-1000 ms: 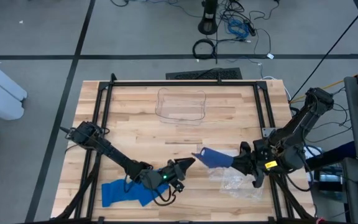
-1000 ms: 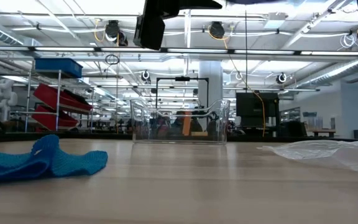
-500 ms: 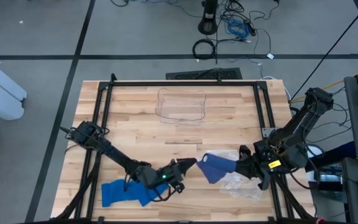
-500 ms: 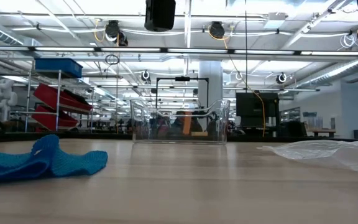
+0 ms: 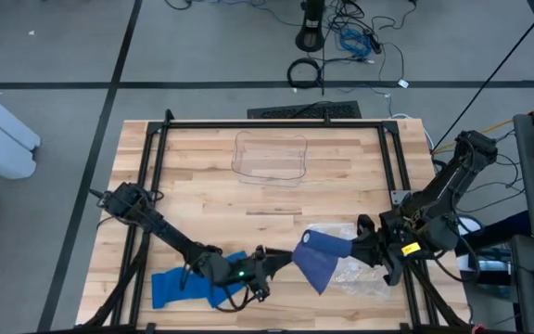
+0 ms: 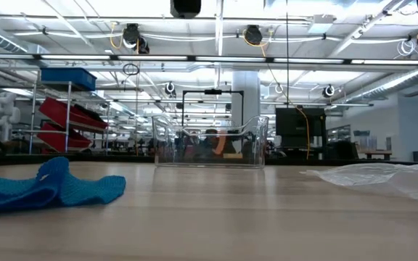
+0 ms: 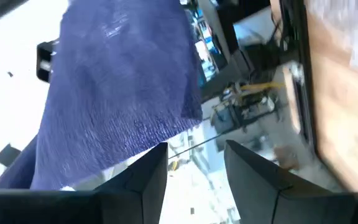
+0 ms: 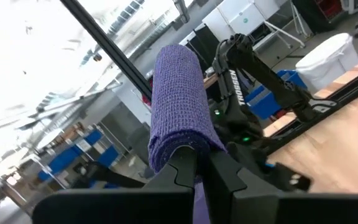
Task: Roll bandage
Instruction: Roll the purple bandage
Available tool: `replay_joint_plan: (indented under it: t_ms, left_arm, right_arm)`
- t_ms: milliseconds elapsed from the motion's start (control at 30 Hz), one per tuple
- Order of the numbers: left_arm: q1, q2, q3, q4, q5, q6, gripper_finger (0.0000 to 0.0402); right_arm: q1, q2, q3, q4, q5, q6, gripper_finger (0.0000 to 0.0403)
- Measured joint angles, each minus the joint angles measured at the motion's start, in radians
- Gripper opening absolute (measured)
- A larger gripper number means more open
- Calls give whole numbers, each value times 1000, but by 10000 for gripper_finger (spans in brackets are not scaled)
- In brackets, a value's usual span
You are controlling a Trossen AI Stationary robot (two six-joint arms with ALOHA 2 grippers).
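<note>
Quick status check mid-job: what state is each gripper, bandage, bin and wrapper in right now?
Right gripper: shut on blue bandage, held above the table.
Left gripper: open, beside the held bandage.
Second blue bandage: crumpled, lying on table.
Clear plastic bin: upright; contents cannot tell.
Plastic wrapper: crumpled, on table.

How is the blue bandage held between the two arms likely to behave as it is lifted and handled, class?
Probably floppy: the blue bandage sags from the right end effector, shut on it. Likely light, since a narrow pinch holds it up. Its knitted weave looks grippy rather than slippery, so it should drape, not slide. The left end effector sits open beside it.
</note>
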Motion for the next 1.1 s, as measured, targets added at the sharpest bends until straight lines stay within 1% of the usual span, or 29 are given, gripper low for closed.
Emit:
replay_joint_plan:
  t_ms: [100, 267, 367, 467, 600, 700, 767, 833, 867, 967, 1033, 1100]
  left_arm:
    - [-20, 0, 0, 0, -20, -159, 164]
    - [-62, 0, 0, 0, -67, -520, 164]
    - [-76, 0, 0, 0, -134, -713, 164]
    - [-76, 0, 0, -11, -214, -848, 164]
    - [-52, 0, -15, -37, -275, -1008, 164]
    - [-28, 0, -32, -78, -282, -1164, 164]
    - [-16, -10, -39, -170, -271, -1271, 164]
    - [-2, -37, -39, -287, -220, -1426, 164]
    - [6, -56, -39, -351, -168, -1521, 164]
    - [43, -101, -39, -514, 70, -1804, 164]
    - [68, -110, -39, -574, 197, -1918, 164]
    - [87, -110, -39, -603, 274, -1975, 164]
  right_arm:
    - [-1, 0, 0, -64, 5, 10, 4]
    - [-23, 0, 0, -302, 5, 125, 4]
    - [-30, 0, 0, -386, 8, 121, 4]
    - [-30, 0, 0, -395, 9, -15, 4]
    - [-28, 16, 0, -390, 8, -235, 4]
    - [-28, 56, 0, -389, 6, -395, 3]
    - [-28, 88, 0, -389, 2, -451, 3]
    - [-28, 122, 0, -370, 4, -494, 2]
    - [-26, 139, 0, -356, 16, -513, 2]
    - [-14, 173, 0, -320, 88, -570, 2]
    - [-9, 182, 0, -291, 106, -615, 1]
    - [-9, 183, 0, -243, 107, -644, 1]
